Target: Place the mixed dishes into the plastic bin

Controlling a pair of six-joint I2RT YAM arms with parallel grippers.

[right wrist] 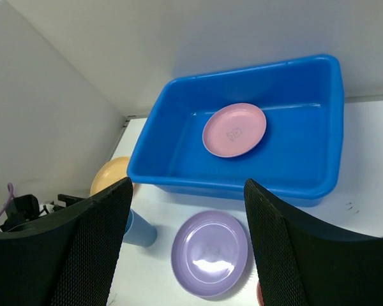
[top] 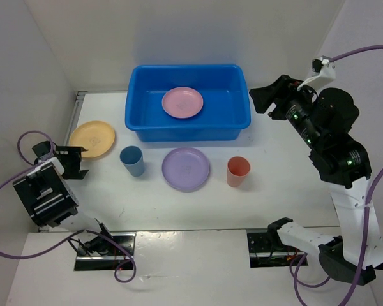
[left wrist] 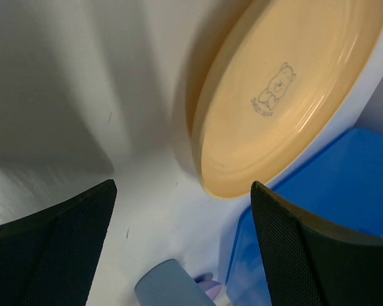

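Observation:
The blue bin [top: 186, 132] stands at the back middle with the pink plate [top: 182, 102] lying flat inside it. On the table in front are the yellow plate [top: 92, 139], blue cup [top: 132, 160], lilac plate [top: 186, 168] and coral-red cup [top: 238, 171]. My left gripper [top: 80, 161] is open and empty, low by the near-left of the yellow plate [left wrist: 287, 89]. My right gripper [top: 256, 101] is open and empty, raised beside the bin's right end. The right wrist view shows the bin [right wrist: 230, 182], pink plate [right wrist: 234, 130], lilac plate [right wrist: 210, 253] and blue cup [right wrist: 140, 231].
White walls close the table at the back, left and right. The yellow plate lies close to the left wall. The left wrist view shows the bin's corner [left wrist: 325, 210] and the blue cup [left wrist: 172, 287] ahead of the open fingers.

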